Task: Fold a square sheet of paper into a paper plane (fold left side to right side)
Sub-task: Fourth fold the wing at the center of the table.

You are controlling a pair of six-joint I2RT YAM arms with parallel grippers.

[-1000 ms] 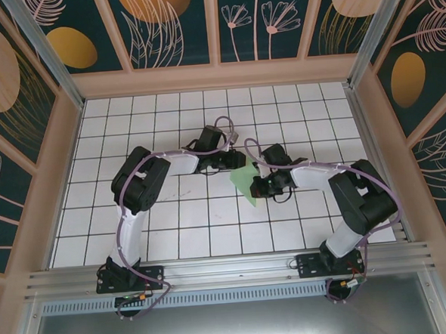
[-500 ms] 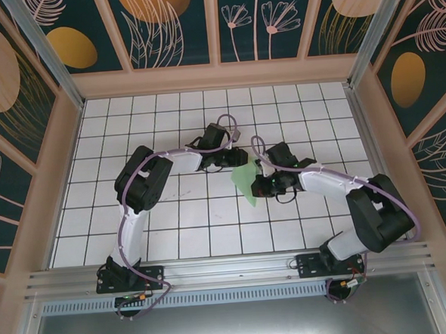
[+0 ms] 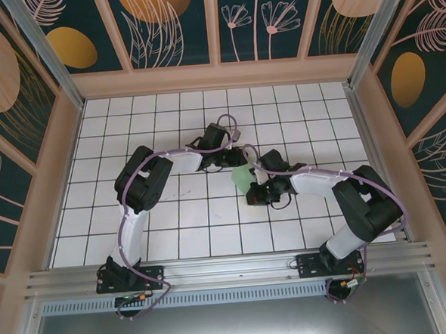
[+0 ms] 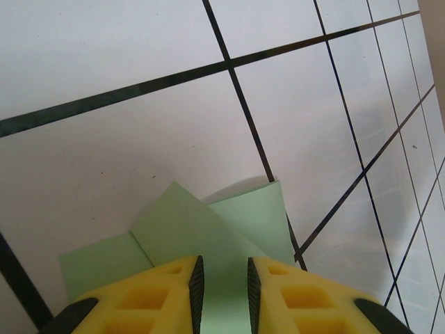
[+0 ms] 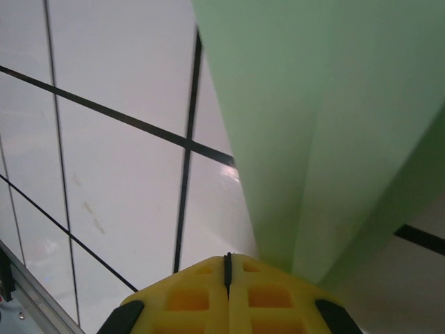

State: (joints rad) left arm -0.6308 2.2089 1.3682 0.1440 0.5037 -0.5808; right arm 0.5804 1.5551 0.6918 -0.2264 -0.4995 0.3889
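Since the shot half a second before, the right arm's elbow had swung back in toward the middle. The right gripper [image 3: 253, 191] had slid a bit nearer the bases. The left arm had basically stayed put. The sheet of paper [image 3: 244, 177] looked shorter and more bunched than before, with less of it spread flat on the tiled tabletop [image 3: 157, 209].

From above, the pale green sheet sat squeezed between the two grippers. It was just ahead of the left gripper [image 3: 235, 161] and touching the tip of the right one.

On the left wrist cam, the left gripper [image 4: 222, 271] had its yellow fingers [image 4: 139, 296] a narrow gap apart, not closed up. The sheet of paper [image 4: 208, 229] ran out from that gap straight ahead of the fingertips. It showed as overlapping folded layers, one flap angled off to the left and another poking out ahead and to the right. Whether the fingers were actually pressing or pinching it couldn't be told from that angle.

On the right wrist cam, the right gripper [image 5: 227, 259] was fully closed, pads meeting in one thin seam. The sheet of paper [image 5: 306, 125] rose up and away from just beside the right-hand fingertip. It was lifted off the tiles with a crease running along it and shadow underneath. It met the finger off to the side of the seam, so whether an edge was caught in there couldn't be told.
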